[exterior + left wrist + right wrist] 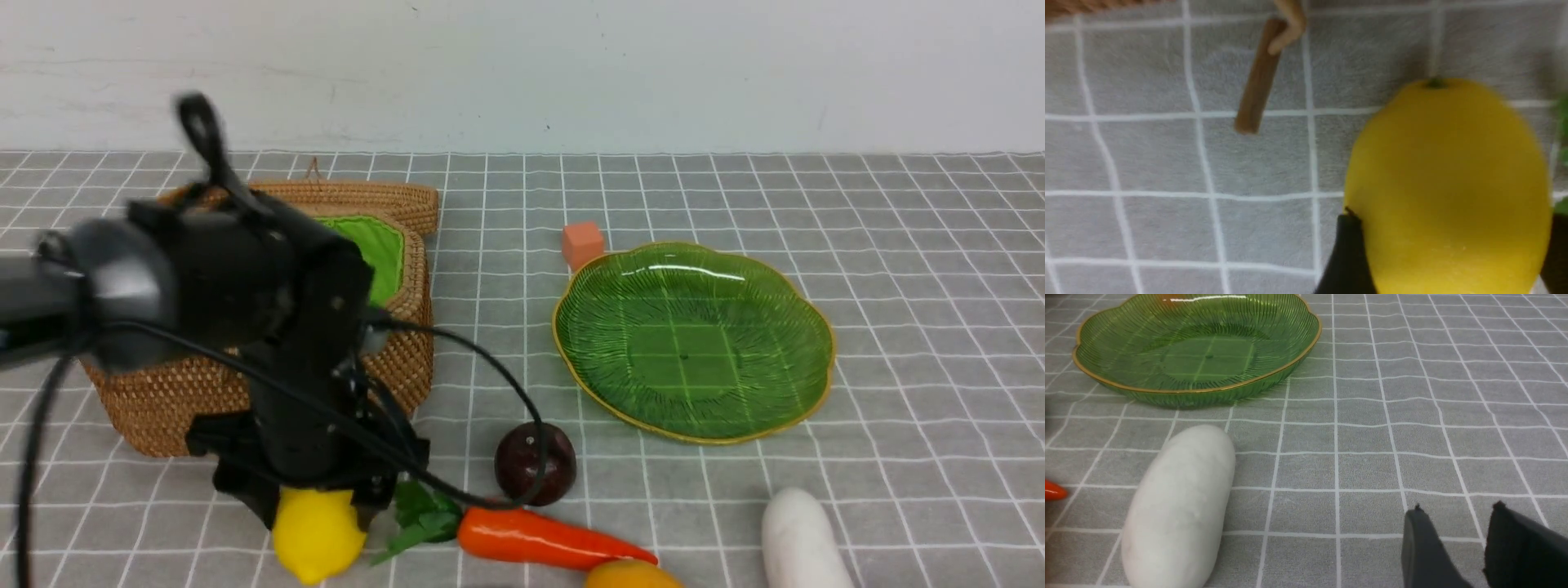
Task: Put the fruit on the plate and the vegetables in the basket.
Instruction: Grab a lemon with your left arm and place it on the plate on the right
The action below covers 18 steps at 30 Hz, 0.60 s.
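My left gripper [317, 500] is closing on the yellow lemon [318, 535] low at the front left, in front of the wicker basket [163, 400]. In the left wrist view the lemon [1449, 188] fills the space between the black fingers [1347, 253]. The maroon plum [535, 463], the carrot [547, 539], the orange-yellow mango [633, 576] and the white radish [804, 543] lie along the front. The green plate [694, 339] is bare. My right gripper [1457, 508] is open and empty over the cloth beside the radish [1177, 506]. The purple stalk is out of view.
A small orange cube [582, 242] sits behind the plate. The basket's wooden toggle [1257, 75] lies on the grey checked cloth near the lemon. The plate [1196, 347] and the carrot's tip [1053, 492] show in the right wrist view.
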{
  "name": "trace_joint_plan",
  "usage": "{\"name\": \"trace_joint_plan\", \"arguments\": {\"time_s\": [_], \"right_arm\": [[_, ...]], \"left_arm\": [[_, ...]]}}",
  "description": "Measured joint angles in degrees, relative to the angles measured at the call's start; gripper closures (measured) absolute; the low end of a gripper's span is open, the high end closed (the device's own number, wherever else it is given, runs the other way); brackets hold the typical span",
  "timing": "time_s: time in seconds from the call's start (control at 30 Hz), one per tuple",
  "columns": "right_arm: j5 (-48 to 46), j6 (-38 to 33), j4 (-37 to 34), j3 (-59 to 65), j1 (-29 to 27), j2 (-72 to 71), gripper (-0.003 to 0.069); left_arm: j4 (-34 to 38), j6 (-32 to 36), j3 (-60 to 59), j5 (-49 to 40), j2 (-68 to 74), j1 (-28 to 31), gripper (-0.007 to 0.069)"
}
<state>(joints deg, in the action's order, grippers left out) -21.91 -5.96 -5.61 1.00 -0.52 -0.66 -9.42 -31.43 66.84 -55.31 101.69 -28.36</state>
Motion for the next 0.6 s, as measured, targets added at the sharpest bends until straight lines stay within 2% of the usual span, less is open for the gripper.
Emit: {"name": "trace_joint_plan", "arguments": {"time_s": [0.3, 0.47, 0.6], "right_arm": [[0.00, 0.00, 0.00, 0.00, 0.00, 0.00, 0.0417], [0.00, 0.00, 0.00, 0.00, 0.00, 0.00, 0.0417], [0.00, 0.00, 0.00, 0.00, 0.00, 0.00, 0.0417]], "left_arm": [[-0.07, 0.08, 0.63, -1.81, -1.06, 0.03, 0.0111], [0.01, 0.52, 0.63, -4.44, -6.53, 0.03, 0.0111], [3.63, 3.91, 1.69, -8.04, -14.00, 0.03, 0.0111]]}}
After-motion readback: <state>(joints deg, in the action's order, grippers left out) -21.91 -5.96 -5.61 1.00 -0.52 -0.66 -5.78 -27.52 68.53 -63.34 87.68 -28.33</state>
